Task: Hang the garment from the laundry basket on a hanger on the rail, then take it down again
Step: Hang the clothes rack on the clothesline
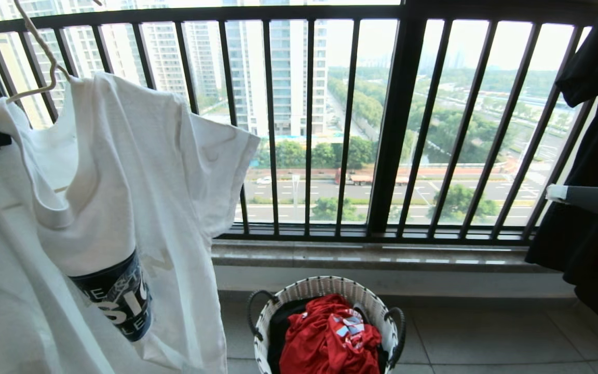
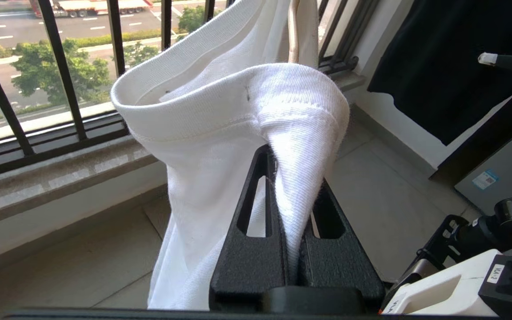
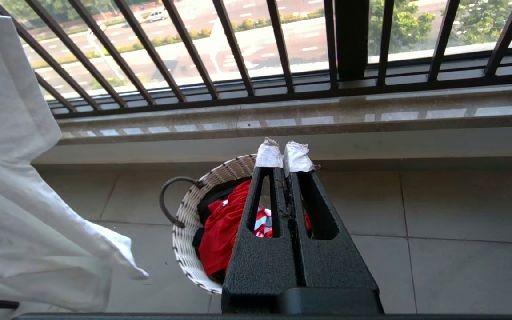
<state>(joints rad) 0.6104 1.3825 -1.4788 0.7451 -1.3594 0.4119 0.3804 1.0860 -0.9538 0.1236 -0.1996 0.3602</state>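
The garment [image 1: 122, 197], a white T-shirt with a dark blue chest logo, hangs at the left on the thin cream hanger [image 1: 39, 57], whose hook runs up out of the picture. My left gripper [image 2: 282, 166] is shut on a fold of the garment [image 2: 220, 133] at its neckline, beside the hanger's wire [image 2: 293, 31]. My right gripper [image 3: 284, 155] is shut and empty, with white-taped tips, and hovers to the right of the laundry basket [image 3: 189, 213]. In the head view it reaches in from the right edge [image 1: 556, 192]. The laundry basket [image 1: 325, 285] stands on the floor below the window. The rail is out of view.
A red garment [image 1: 325, 332] and dark cloth fill the basket. A black garment [image 1: 589, 156] hangs at the right. The black barred window railing [image 1: 397, 130] and stone sill [image 1: 382, 257] lie ahead. A grey appliance [image 2: 505, 173] stands at the side.
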